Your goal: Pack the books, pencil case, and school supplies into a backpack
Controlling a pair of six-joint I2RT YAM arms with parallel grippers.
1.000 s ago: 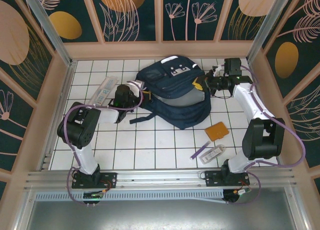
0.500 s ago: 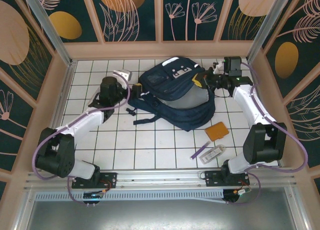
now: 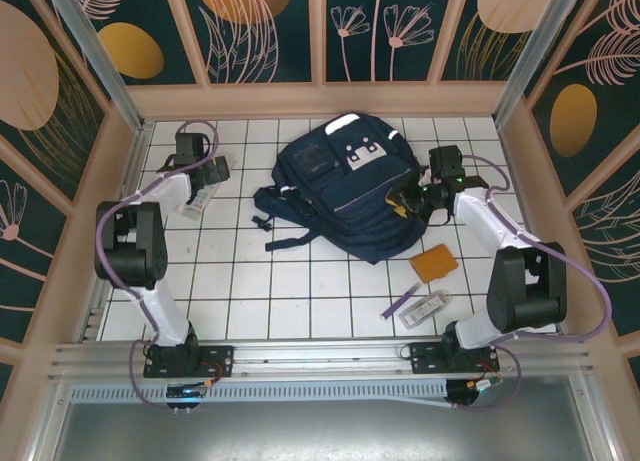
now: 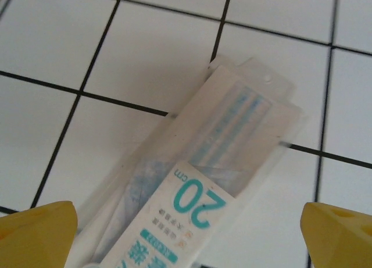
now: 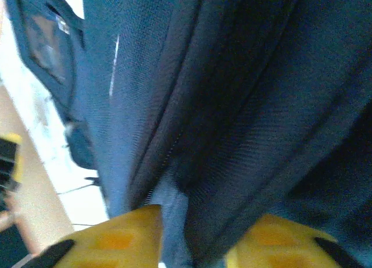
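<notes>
Overhead view of a white tiled table (image 3: 300, 281) with two robot arms mounted at its near edge. A large navy-blue backpack (image 3: 345, 186) lies flat in the middle, toward the far side, with its pale grey patches facing up. Its dark straps (image 3: 285, 243) trail off its near left side.

The left gripper (image 3: 207, 176) hangs at the far left, well apart from the backpack. It is directly over a clear plastic ruler pack (image 4: 215, 181) lying flat on the tiles. In the wrist view its yellow fingertips (image 4: 35, 233) stand wide, one on each side of the pack, holding nothing.

The right gripper (image 5: 195, 239) is up against the backpack's right edge. Its yellow fingers are narrowly apart, with a fold of navy fabric and a zip line between them. Whether they pinch the fabric cannot be told.

On the tiles in front of the backpack, near the right arm, lies a small orange book (image 3: 434, 263). Nearer still, a slim purple pen (image 3: 400, 301) lies just beside a second clear stationery pack (image 3: 428, 306).
</notes>
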